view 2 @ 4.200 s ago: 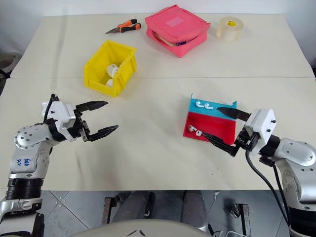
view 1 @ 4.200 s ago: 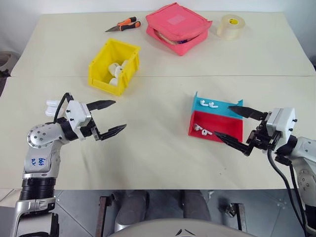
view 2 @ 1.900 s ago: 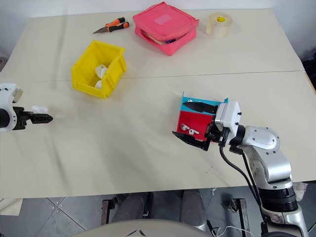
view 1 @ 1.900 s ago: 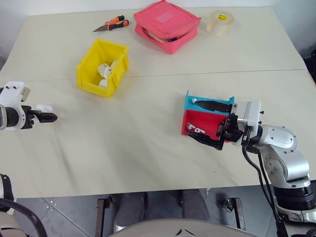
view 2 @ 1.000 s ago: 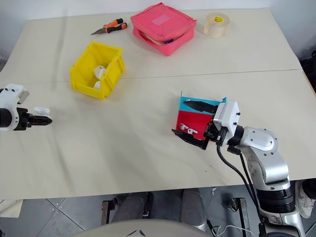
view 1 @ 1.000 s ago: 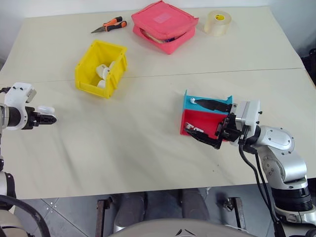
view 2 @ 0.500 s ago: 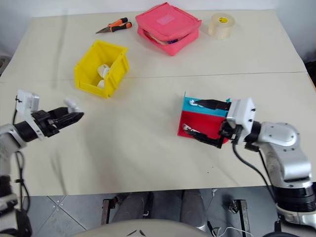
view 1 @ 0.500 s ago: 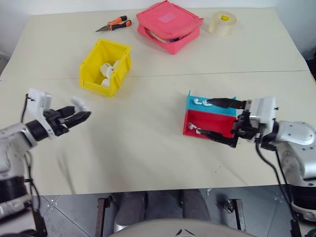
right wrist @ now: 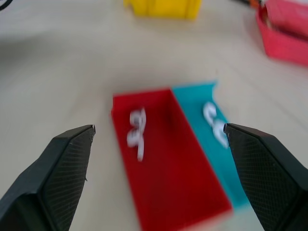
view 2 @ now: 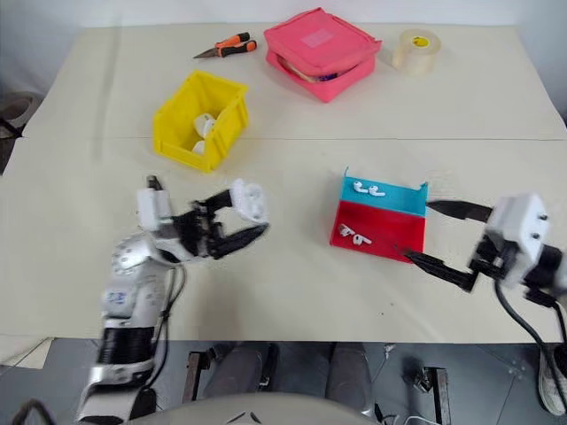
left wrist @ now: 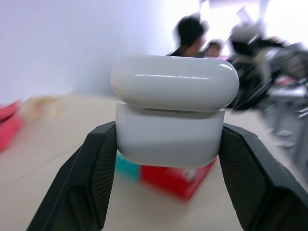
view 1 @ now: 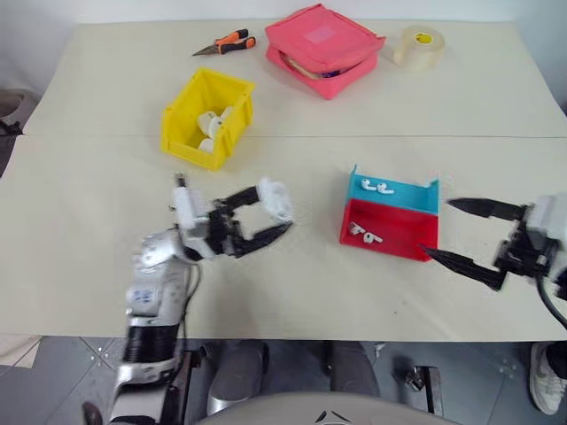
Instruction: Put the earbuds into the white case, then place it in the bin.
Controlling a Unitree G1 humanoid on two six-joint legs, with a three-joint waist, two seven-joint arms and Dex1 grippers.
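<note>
Your left gripper (view 1: 266,216) pinches the glossy, rounded white case (left wrist: 173,108) between ribbed black fingers, lid open. Your right gripper (view 1: 456,232) gapes wide, empty, at three o'clock of the red-and-blue tray (view 1: 403,243) holding tiny smooth earbuds (view 1: 363,233). The boxy yellow bin (view 1: 188,133) sits at eleven o'clock.

Two cream tables (view 1: 106,88) pushed together, grey tiled floor (view 1: 71,372) below, white wall (left wrist: 57,43) behind.

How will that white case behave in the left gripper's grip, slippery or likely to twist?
The white case looks glossy and rounded, so it could probably slip between the left gripper fingers. They pinch only its lower half, so it may pivot. It looks rigid and probably light, so it is unlikely to deform.
</note>
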